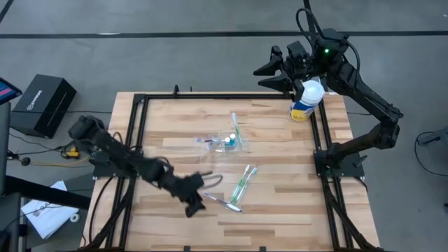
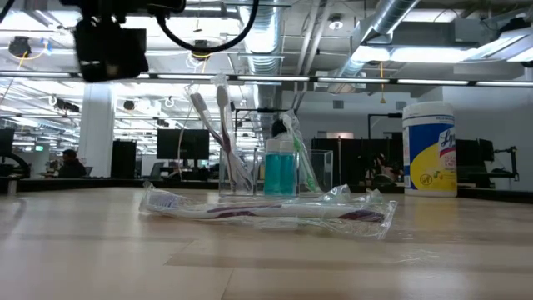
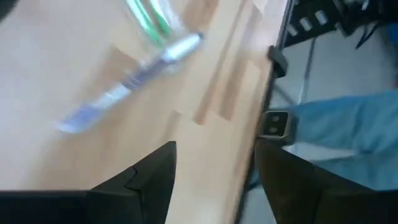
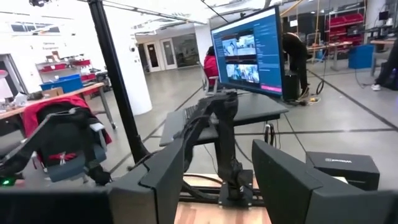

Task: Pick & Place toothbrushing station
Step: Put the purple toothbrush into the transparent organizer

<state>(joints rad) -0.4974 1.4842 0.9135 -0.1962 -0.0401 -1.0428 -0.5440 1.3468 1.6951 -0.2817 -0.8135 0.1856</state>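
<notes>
Purple-white toothbrush (image 1: 222, 203): flat on table (image 1: 280, 210), near front; light, stiff, thin, slippery; grip mid-handle. Left gripper (image 1: 194, 205) just beside, jaws spread, empty. Right gripper (image 1: 269, 75) parked at far edge, jaws spread.

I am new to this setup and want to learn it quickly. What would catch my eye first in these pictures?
Probably the clear cup at the table's middle, holding upright toothbrushes and a small bottle of blue-green liquid. Next, the left gripper, open, low over the near part of the table beside a purple-white toothbrush, with a pair of green toothbrushes just beyond. The yellow-and-blue canister stands at the far right corner, where the right gripper waits, raised and open.
</notes>
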